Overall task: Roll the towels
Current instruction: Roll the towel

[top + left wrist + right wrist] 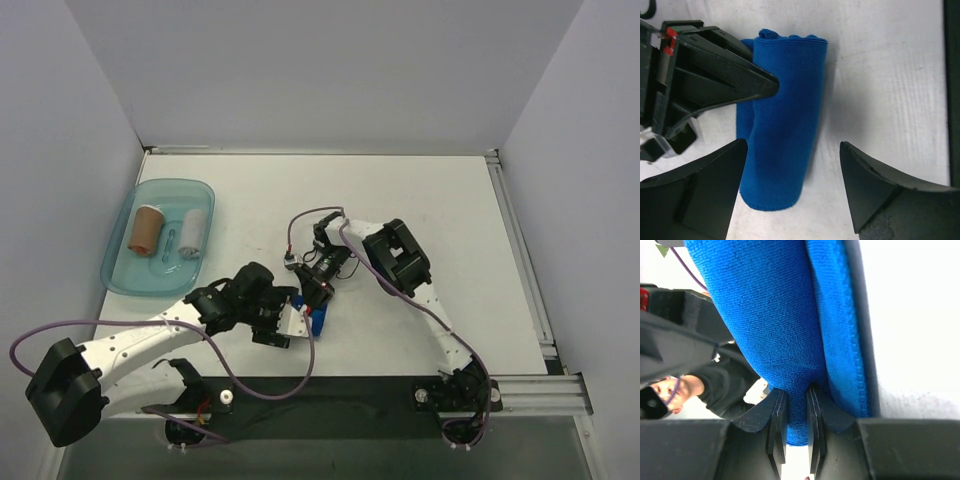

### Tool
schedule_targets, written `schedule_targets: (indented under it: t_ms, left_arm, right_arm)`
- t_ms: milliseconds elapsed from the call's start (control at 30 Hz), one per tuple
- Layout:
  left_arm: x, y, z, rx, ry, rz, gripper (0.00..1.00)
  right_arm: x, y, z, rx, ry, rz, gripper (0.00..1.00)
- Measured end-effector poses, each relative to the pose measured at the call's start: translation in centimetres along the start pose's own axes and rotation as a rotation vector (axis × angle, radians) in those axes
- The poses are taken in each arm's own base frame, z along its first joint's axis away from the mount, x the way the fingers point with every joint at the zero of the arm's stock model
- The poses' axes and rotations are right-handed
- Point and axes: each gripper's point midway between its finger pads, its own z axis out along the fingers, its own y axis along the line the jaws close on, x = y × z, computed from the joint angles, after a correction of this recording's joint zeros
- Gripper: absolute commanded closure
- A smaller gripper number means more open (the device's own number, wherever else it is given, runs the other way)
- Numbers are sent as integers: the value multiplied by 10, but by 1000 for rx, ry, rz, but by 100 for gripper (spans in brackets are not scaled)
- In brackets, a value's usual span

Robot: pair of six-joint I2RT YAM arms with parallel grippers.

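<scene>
Jaws: left gripper (792,145) spread wide and holding nothing; right gripper (796,427) drawn narrow, pinching a fold of the blue towel (785,115).
Tray (118,262): far left of the table (450,220), close beside the left arm, well apart from the right; a tan roll (148,230) and a white roll (192,231) lie in it side by side.
Left fingers (700,195): one on each side of the roll's near end. The left one is just beside the cloth and the right one stands apart; contact cannot be told.
Blue towel, position: rolled, lying on the table near its front edge, between the two grippers.
Blue towel, long axis: runs straight away from the left jaws, in line with the fingers, so closing them would squeeze across the roll.
Right fingers (776,420): enter from the side and clamp the cloth partway along the roll, at its edge.
Nearer arm: both are at the towel, but only the right has hold.
Judgement: rolling looks nearly done; the finished roll probably belongs in the tray.
</scene>
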Motion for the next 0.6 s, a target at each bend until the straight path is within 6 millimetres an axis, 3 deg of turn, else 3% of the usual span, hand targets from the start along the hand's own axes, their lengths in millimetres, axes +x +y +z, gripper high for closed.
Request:
schedule_targets:
  t_ms: [167,433,600]
  left_arm:
    - [7,10,19,-30,11,116,20]
    - [20,14,43,-14,56,225,53]
    - [20,14,44,-16,66,230,67]
  right_arm:
    - [-3,-1,-1,-3,3,19,100]
    - [-10,-6,-11,-1,-26,14,95]
    - [-11,-7,-12,0,-30,12,83]
